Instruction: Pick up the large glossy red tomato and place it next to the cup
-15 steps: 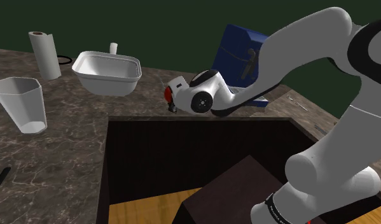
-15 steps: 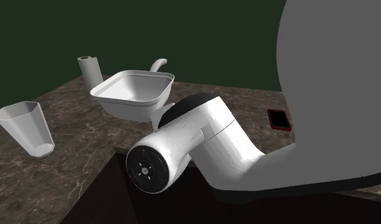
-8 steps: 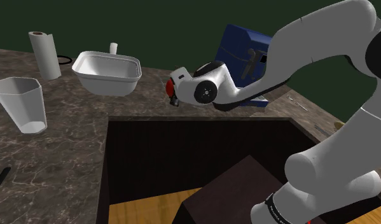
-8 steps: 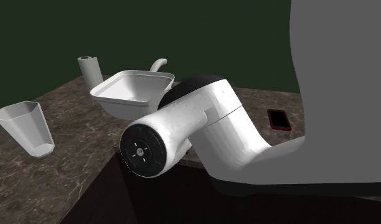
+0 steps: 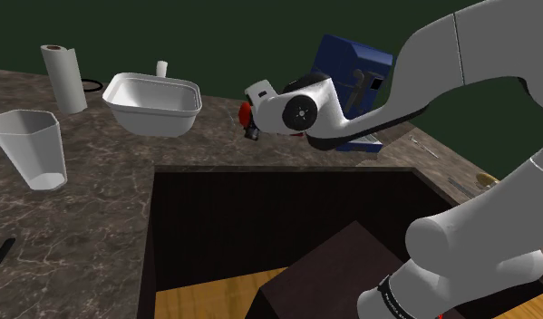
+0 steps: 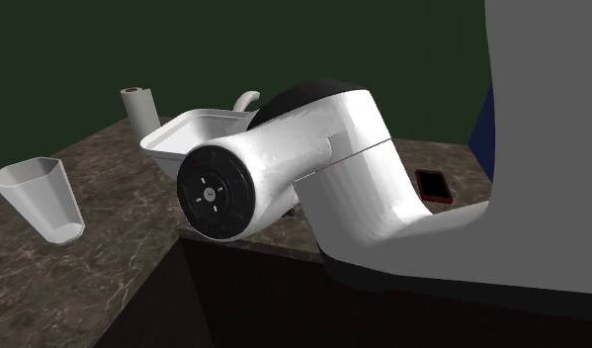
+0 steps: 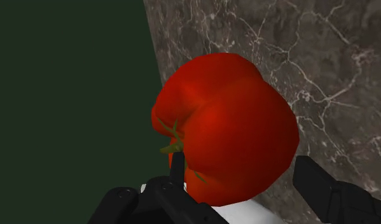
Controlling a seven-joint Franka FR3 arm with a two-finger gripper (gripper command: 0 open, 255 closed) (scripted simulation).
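The glossy red tomato [image 7: 227, 127] with a green stem sits between my black fingers [image 7: 176, 167], and my gripper [image 7: 246, 188] is shut on it. In the shoulder view the tomato [image 5: 244, 111] shows as a red patch at the tip of the gripper [image 5: 249, 124], raised above the marble counter [image 5: 97, 199] near the back. The cup [image 5: 32, 148], a pale translucent tumbler, stands on the counter at the shoulder view's far left, well away from the gripper. In the second exterior view the cup [image 6: 42, 198] is at the left, and the arm's white wrist [image 6: 284, 178] hides the hand.
A white basin [image 5: 153, 101] and a paper towel roll [image 5: 63, 77] stand at the back of the counter. A blue box [image 5: 351, 77] is behind the arm. A wide dark opening [image 5: 287, 217] cuts the counter below the gripper. A red-framed phone [image 6: 434, 185] lies on the counter.
The arm's wrist has risen and swung slightly towards the back, carrying the tomato higher above the counter. The grip is unchanged.
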